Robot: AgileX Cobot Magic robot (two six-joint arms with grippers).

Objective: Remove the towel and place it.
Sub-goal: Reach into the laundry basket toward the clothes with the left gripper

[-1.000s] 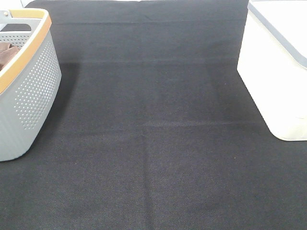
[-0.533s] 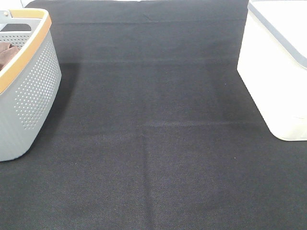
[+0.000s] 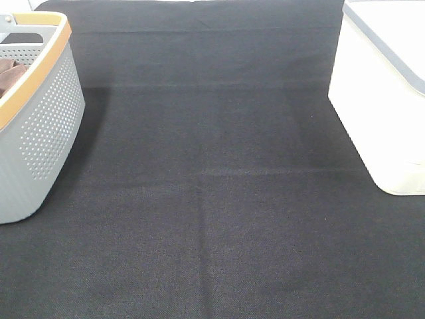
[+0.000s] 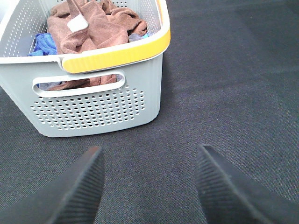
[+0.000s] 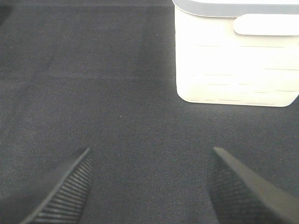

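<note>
No visible change from the earlier exterior views to now.

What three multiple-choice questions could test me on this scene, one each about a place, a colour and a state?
1. Where is the towel? A on the floor; B inside the grey basket; C hanging from a hook.
2. What colour is the band on the basket's rim? A yellow; B green; C purple.
3. How does the left gripper stand? A shut on the towel; B open, holding nothing; C shut on the basket's rim.

Answers: B, the towel lies bunched inside the basket's walls; A, the left wrist view shows a yellow strip along the rim; B, its fingers stand apart over the black tabletop, short of the basket.
</note>
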